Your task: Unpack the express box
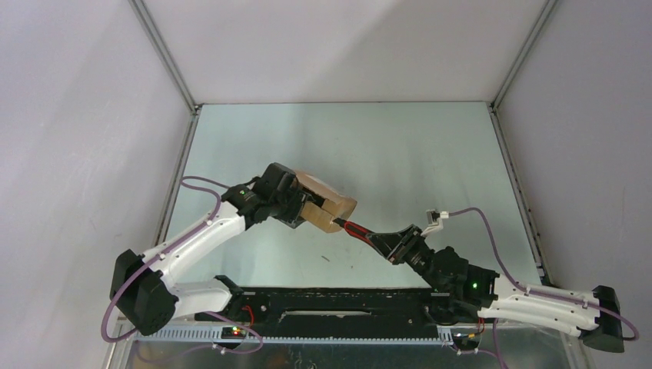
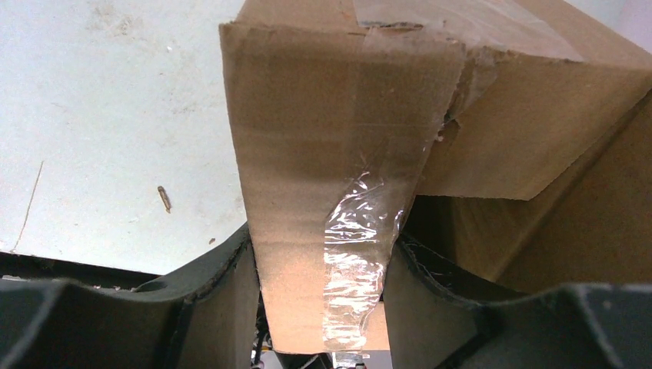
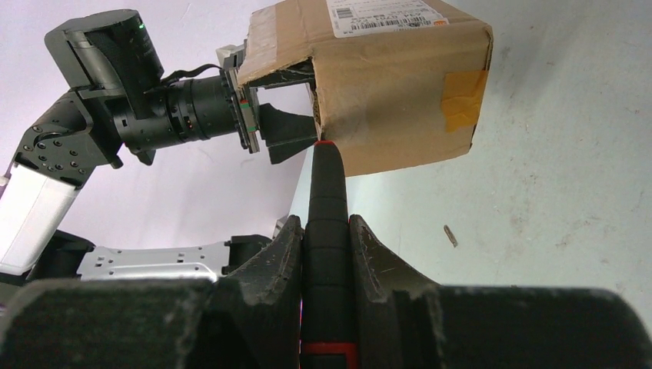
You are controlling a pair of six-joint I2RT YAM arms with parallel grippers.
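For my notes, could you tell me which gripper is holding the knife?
The right gripper; it clamps the knife, while the left gripper holds the express box.

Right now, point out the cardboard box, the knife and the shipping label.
cardboard box point(image 1: 323, 188), top view, its upper face.
knife point(image 3: 327, 196), right wrist view, its black handle.
shipping label point(image 3: 384, 15), right wrist view, its white middle.

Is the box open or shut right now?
Partly open: one end flap stands away from the express box, pinched by the left gripper.
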